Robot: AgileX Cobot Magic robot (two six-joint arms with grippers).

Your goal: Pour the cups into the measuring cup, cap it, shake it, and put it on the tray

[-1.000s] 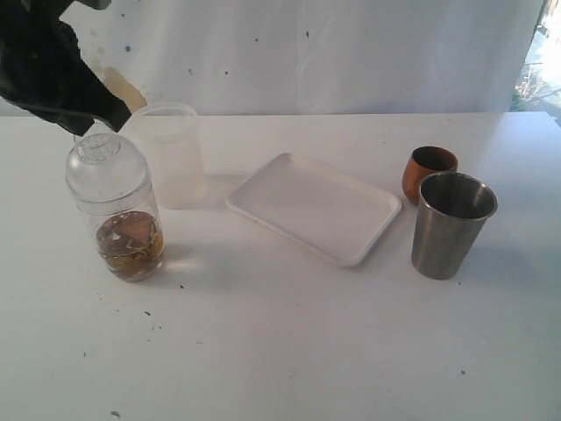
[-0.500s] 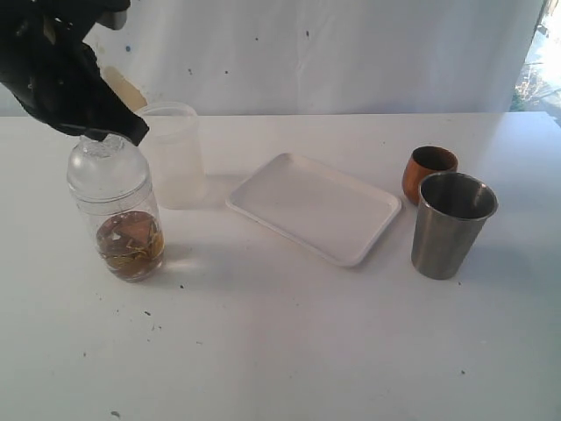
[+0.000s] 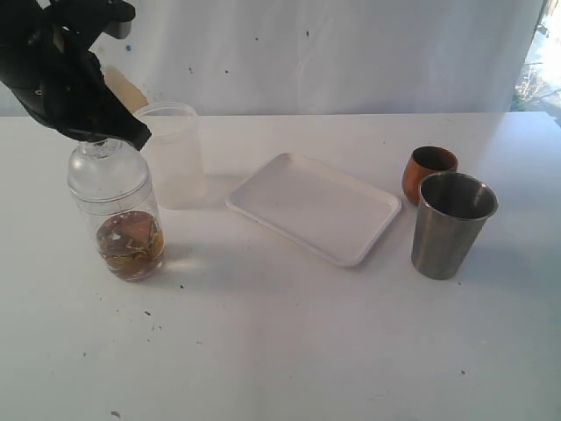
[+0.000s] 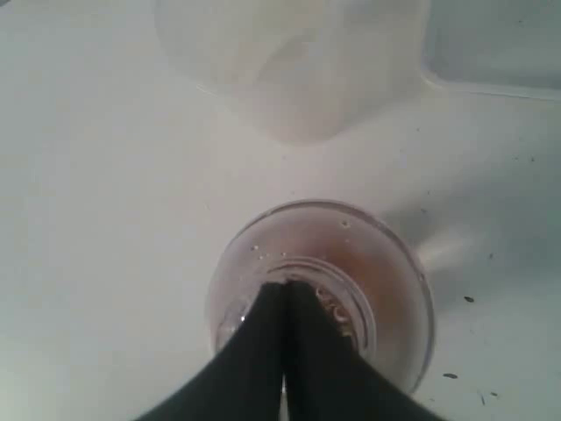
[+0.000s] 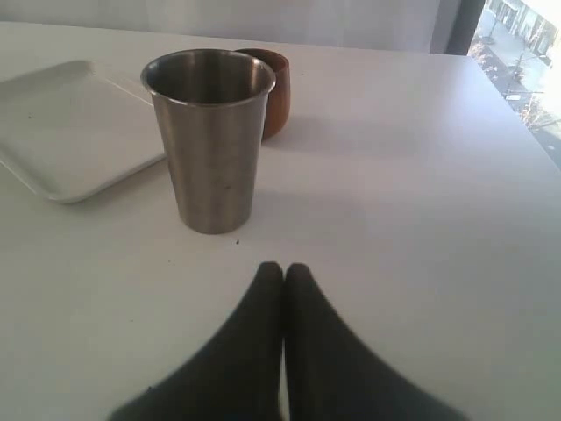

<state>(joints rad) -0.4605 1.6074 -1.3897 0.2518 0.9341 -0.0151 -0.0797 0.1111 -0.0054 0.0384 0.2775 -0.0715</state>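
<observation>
The clear measuring cup stands at the left with brown matter in its bottom. The dome cap sits on it. My left gripper is shut, its tips resting at the cap's knob; from the left wrist view the shut gripper lies over the middle of the cap, with nothing between the fingers. The white tray lies in the middle. At the right stand the wooden cup and the steel tumbler. My right gripper is shut over bare table, short of the tumbler.
A frosted plastic cup stands just behind the measuring cup, close to the left arm. The wooden cup sits right behind the tumbler, and the tray lies to their side. Dark specks dot the white table.
My left gripper has come down and to the right over the cap, now covering its knob. The cups, tray and measuring cup have not moved.
</observation>
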